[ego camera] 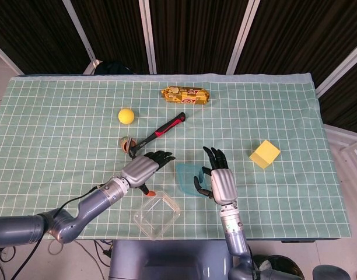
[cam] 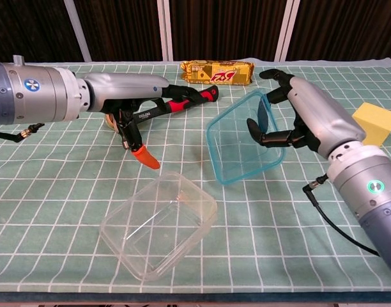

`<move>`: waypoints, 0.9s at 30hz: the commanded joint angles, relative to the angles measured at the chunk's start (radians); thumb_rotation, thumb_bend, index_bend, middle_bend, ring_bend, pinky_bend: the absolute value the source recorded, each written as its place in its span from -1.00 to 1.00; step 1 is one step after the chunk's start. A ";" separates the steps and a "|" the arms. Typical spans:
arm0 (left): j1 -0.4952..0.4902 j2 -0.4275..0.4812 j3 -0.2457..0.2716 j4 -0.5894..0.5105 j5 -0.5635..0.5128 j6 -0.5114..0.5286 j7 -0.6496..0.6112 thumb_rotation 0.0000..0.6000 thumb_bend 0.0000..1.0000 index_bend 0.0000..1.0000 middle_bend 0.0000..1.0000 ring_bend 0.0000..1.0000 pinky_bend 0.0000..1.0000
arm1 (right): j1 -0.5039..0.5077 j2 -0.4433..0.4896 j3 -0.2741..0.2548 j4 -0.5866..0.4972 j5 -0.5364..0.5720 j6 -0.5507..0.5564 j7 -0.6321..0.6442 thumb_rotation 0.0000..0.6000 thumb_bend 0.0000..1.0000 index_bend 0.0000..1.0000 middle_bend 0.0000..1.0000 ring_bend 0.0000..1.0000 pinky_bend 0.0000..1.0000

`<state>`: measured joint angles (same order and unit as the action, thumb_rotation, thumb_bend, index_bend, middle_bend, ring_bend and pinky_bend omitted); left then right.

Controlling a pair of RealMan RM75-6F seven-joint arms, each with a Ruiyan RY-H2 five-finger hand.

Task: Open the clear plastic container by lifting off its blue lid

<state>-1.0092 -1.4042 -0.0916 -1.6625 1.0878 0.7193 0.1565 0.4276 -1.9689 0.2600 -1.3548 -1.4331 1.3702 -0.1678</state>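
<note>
The clear plastic container (ego camera: pixel 157 216) (cam: pixel 158 231) lies open on the cloth near the front edge, with neither hand touching it. My right hand (ego camera: pixel 219 182) (cam: pixel 298 118) holds the blue lid (ego camera: pixel 187 176) (cam: pixel 243 137) by its right edge. The lid is tilted up, off the table, behind and to the right of the container. My left hand (ego camera: pixel 144 165) (cam: pixel 128 89) hovers to the left of the lid with fingers stretched out, holding nothing.
A black and red hammer (ego camera: pixel 161 132) (cam: pixel 189 99) lies just behind the left hand. Nearby are a small round object (ego camera: pixel 127 143) and a yellow ball (ego camera: pixel 126 116). A snack pack (ego camera: pixel 186 95) (cam: pixel 218 72) is at the back, a yellow block (ego camera: pixel 265 154) (cam: pixel 374 125) at the right.
</note>
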 commanded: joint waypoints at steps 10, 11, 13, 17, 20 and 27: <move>0.016 0.026 -0.005 -0.013 0.015 0.019 0.002 1.00 -1.00 -1.00 -1.00 -0.99 -0.71 | 0.021 0.033 0.049 0.001 0.046 -0.015 -0.009 1.00 0.17 0.44 -0.77 -1.00 -1.00; 0.019 0.031 -0.006 -0.016 0.017 0.022 0.001 1.00 -1.00 -1.00 -1.00 -0.99 -0.71 | 0.022 0.039 0.056 0.000 0.057 -0.018 -0.015 1.00 0.17 0.44 -0.77 -1.00 -1.00; 0.027 0.044 -0.007 -0.025 0.021 0.032 -0.003 1.00 -1.00 -1.00 -1.00 -0.99 -0.71 | 0.024 0.051 0.067 -0.003 0.078 -0.027 -0.029 1.00 0.17 0.44 -0.77 -1.00 -1.00; 0.046 0.075 -0.005 -0.043 0.031 0.052 -0.007 1.00 -1.00 -1.00 -1.00 -0.99 -0.71 | 0.024 0.076 0.089 -0.011 0.136 -0.048 -0.073 1.00 0.17 0.44 -0.77 -1.00 -1.00; 0.064 0.103 -0.004 -0.061 0.039 0.071 -0.011 1.00 -1.00 -1.00 -1.00 -0.99 -0.71 | 0.030 0.103 0.099 -0.005 0.171 -0.071 -0.117 1.00 0.18 0.22 -0.82 -1.00 -1.00; 0.119 0.185 -0.003 -0.128 0.064 0.137 -0.022 1.00 -1.00 -1.00 -1.00 -0.99 -0.71 | 0.049 0.186 0.166 -0.054 0.365 -0.125 -0.344 1.00 -0.25 -1.00 -1.00 -1.00 -1.00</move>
<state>-0.9062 -1.2377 -0.0952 -1.7723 1.1428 0.8383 0.1386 0.4661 -1.8290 0.3871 -1.3703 -1.1663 1.2688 -0.3950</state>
